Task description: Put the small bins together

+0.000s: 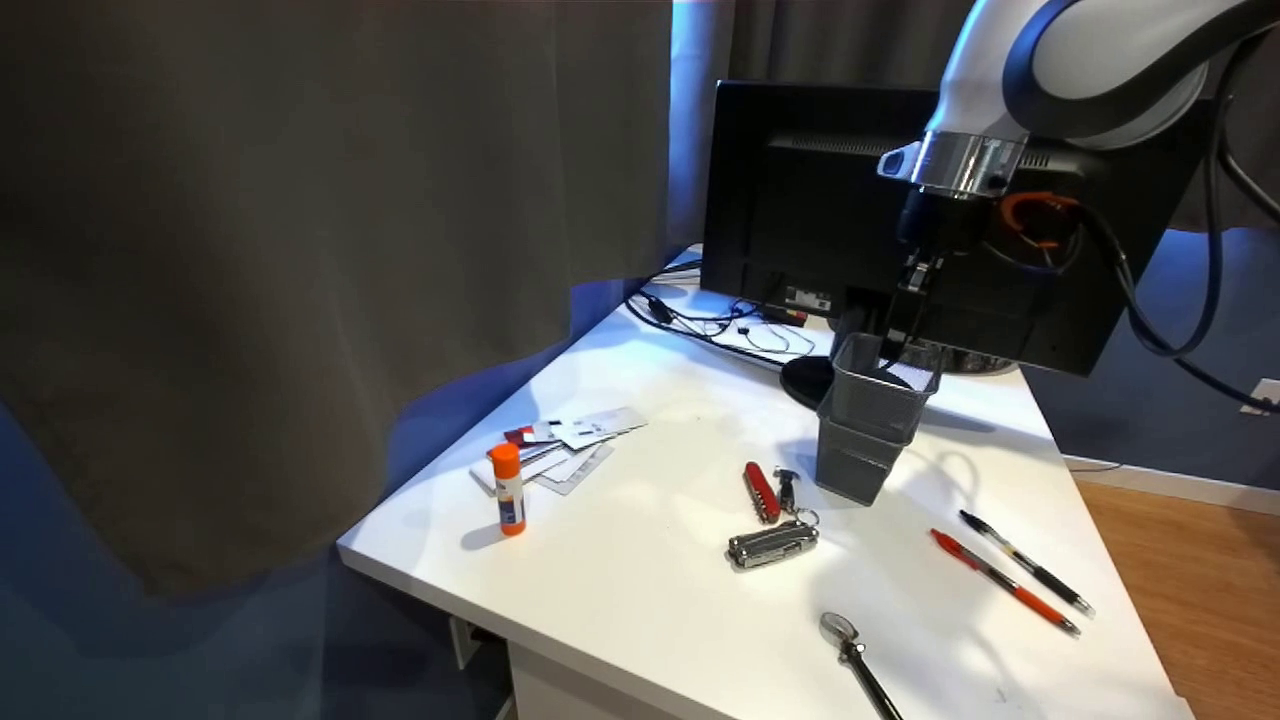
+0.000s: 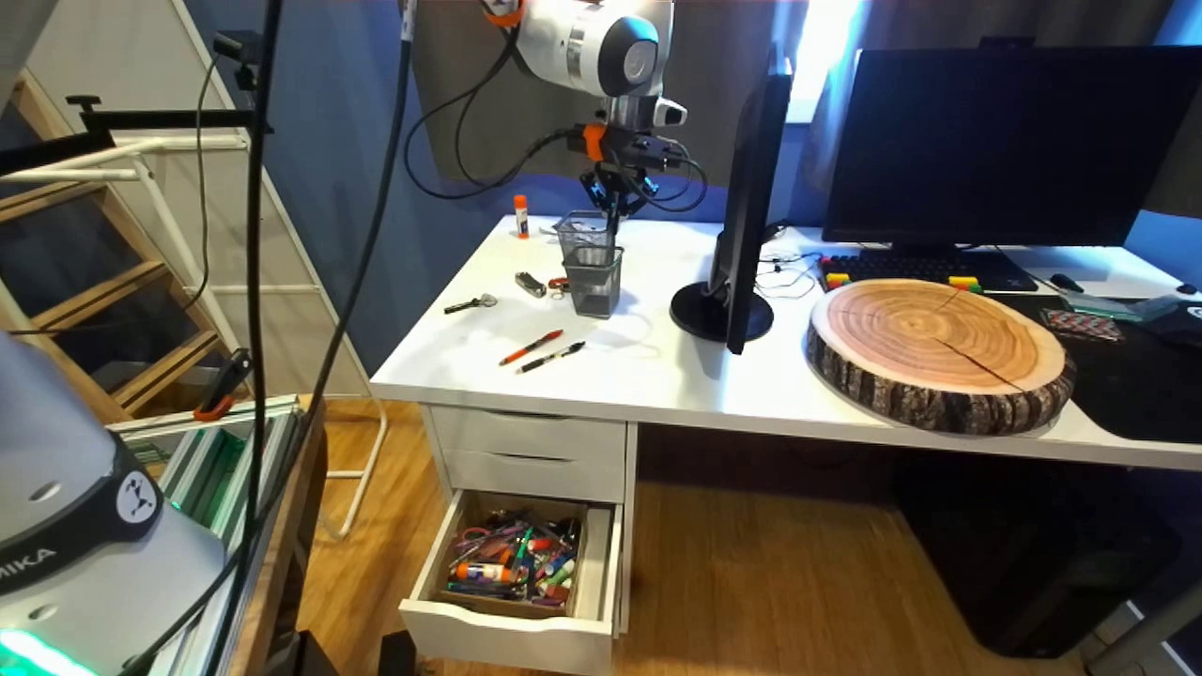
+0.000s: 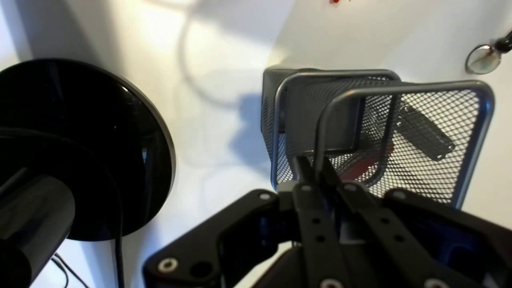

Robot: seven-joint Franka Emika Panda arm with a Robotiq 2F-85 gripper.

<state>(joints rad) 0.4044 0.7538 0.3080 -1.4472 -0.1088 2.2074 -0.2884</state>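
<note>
The grey wire mesh bin [image 1: 882, 398] is held raised at its rim; it also shows in an exterior view [image 2: 575, 233] and the wrist view [image 3: 432, 172]. My gripper [image 3: 316, 167] has its fingers on both sides of one rim edge, shut on it; it shows in both exterior views [image 1: 886, 352] [image 2: 612, 230]. The dark grey bin [image 1: 848, 468] stands upright on the desk, also in an exterior view [image 2: 594, 289] and the wrist view [image 3: 268, 108]. The mesh bin overlaps the dark bin's opening, offset to one side. Whether its bottom is inside I cannot tell.
A black monitor [image 1: 800, 200] stands close beside, its round base [image 3: 92, 160] near the bins. A red pocket knife [image 1: 762, 492], multi-tool [image 1: 773, 544], two pens [image 1: 1005, 582], small mirror [image 1: 840, 630], glue stick [image 1: 508, 490] and cards [image 1: 575, 440] lie around.
</note>
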